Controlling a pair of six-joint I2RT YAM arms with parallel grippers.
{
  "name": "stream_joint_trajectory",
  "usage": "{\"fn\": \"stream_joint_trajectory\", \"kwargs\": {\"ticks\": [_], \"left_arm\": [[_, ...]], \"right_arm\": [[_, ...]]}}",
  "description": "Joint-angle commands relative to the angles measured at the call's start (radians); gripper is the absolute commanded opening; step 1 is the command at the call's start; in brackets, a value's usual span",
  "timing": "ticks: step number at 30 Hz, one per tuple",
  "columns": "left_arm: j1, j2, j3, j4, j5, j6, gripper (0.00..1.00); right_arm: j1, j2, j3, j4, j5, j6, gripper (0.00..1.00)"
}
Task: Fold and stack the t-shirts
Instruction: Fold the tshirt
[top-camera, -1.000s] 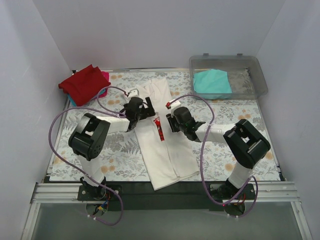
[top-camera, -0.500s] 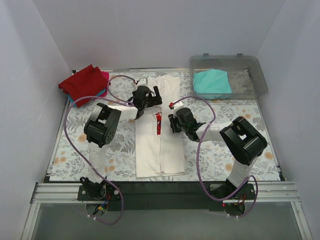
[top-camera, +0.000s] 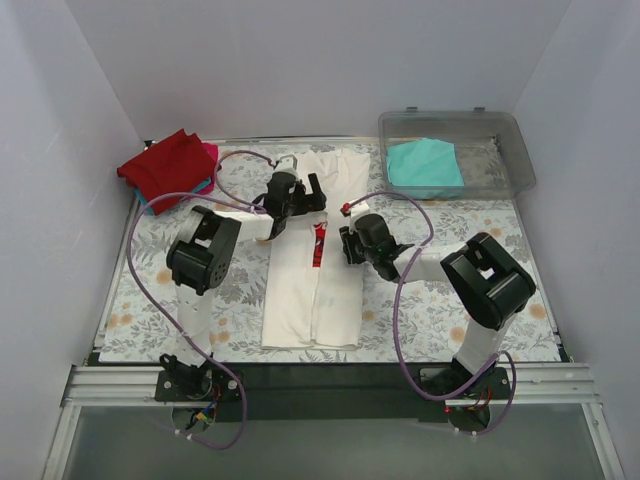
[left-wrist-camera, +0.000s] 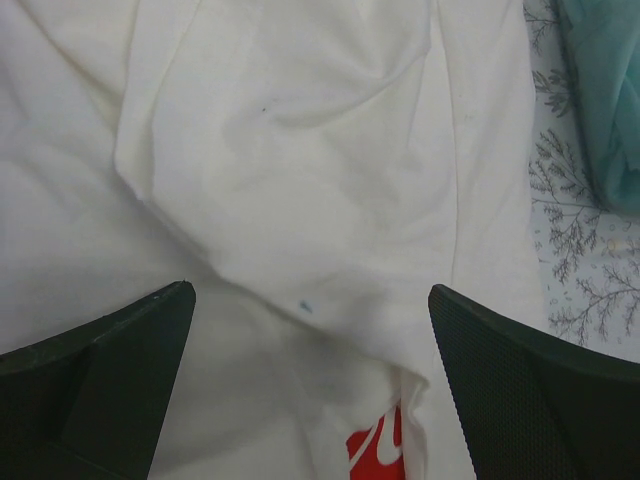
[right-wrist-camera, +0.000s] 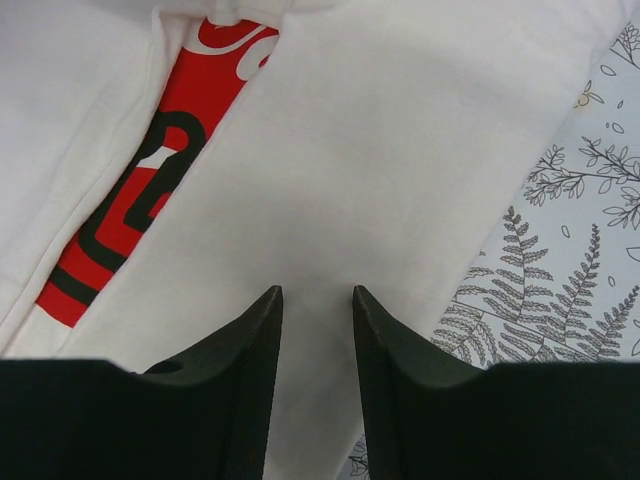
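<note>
The white t-shirt (top-camera: 300, 295) lies in the middle of the table (top-camera: 200, 300), folded lengthwise into a long strip with its two sides turned in. A narrow band of the red print (top-camera: 318, 245) shows in the slit between them.

The left gripper (top-camera: 303, 188) hangs over the far end of the strip. Its fingers (left-wrist-camera: 110, 370) are spread wide with nothing between them, and only wrinkled white cloth lies below.

The right gripper (top-camera: 348, 246) is at the strip's right flap, just beside the print. Its fingers (right-wrist-camera: 245, 380) stand a narrow gap apart, and no cloth is pinched between them.

A folded red shirt (top-camera: 165, 165) tops a stack at the far left corner, with a pink edge (top-camera: 210, 152) under it. A folded teal shirt (top-camera: 425, 165) lies in the clear bin (top-camera: 505, 150) at the far right.
</note>
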Motion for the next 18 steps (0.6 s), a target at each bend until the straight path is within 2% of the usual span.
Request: {"fn": "stream_joint_trajectory", "kwargs": {"ticks": [1, 5, 8, 9, 13, 14, 16, 18], "left_arm": [[-0.003, -0.176, -0.087, 0.01, 0.038, 0.029, 0.96], [-0.029, -0.428, -0.297, 0.099, -0.019, 0.052, 0.96], [-0.039, -0.663, -0.445, 0.111, -0.13, 0.012, 0.96], [-0.04, -0.772, -0.541, 0.072, -0.178, 0.001, 0.97], [-0.069, -0.97, -0.745, -0.084, -0.232, -0.134, 0.96], [-0.075, -1.004, -0.787, -0.129, -0.232, -0.202, 0.95], [-0.091, -1.085, -0.873, -0.173, -0.235, -0.238, 0.93], [-0.115, -1.15, -0.884, -0.3, -0.252, -0.264, 0.91]], "right_arm": [[-0.012, -0.048, 0.0, -0.088, -0.001, -0.021, 0.3], [0.013, -0.259, -0.04, -0.087, -0.072, -0.029, 0.32], [0.049, -0.389, -0.09, -0.093, -0.104, -0.003, 0.36], [0.068, -0.417, -0.119, -0.098, -0.113, 0.012, 0.36], [0.131, -0.519, -0.188, -0.168, -0.089, 0.124, 0.4], [0.147, -0.543, -0.198, -0.203, -0.059, 0.138, 0.41], [0.207, -0.562, -0.205, -0.251, -0.028, 0.175, 0.42], [0.264, -0.573, -0.198, -0.35, 0.033, 0.196, 0.45]]}}
